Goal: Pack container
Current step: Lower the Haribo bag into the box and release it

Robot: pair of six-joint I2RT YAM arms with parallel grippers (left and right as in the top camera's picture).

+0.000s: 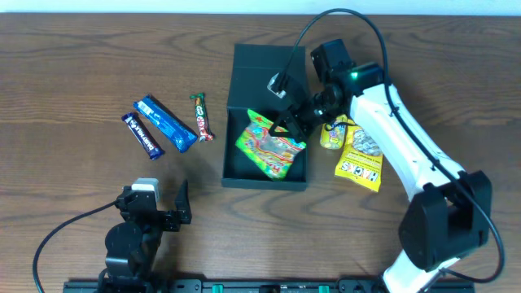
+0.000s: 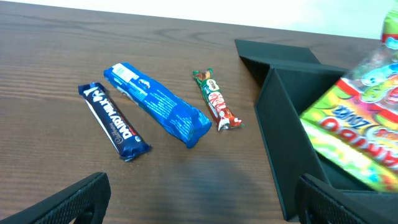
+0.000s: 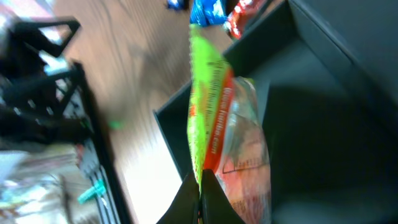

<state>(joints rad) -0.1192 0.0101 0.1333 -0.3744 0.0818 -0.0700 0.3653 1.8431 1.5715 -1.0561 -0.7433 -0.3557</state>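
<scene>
Overhead. The container (image 1: 256,77) sits mid-table, its flap lid laid open on the far side. My right gripper (image 1: 286,124) is over the open compartment, clamped on a bright green snack bag (image 1: 269,145) that sits tilted inside the walls. I can't tell whether the bag touches the floor. Two yellow packets (image 1: 361,159) lie just right of the box, partly under my arm. Left of the box, well apart from it, lie a dark blue chocolate bar (image 1: 142,134), a blue packet (image 1: 165,124) and a small red-and-green bar (image 1: 201,116). My left gripper (image 1: 155,199) is near the front edge, with its jaws spread wide and nothing between them.

Left wrist. Both fingers (image 2: 68,199) show at the bottom corners, far apart. The three bars lie flat on the wood. The container wall (image 2: 283,118) is on the right, with the green bag (image 2: 360,140) blurred above it.

Right wrist. My fingers (image 3: 186,199) are pinched together on the bag's edge (image 3: 217,124). The box interior (image 3: 323,93) lies beneath.
</scene>
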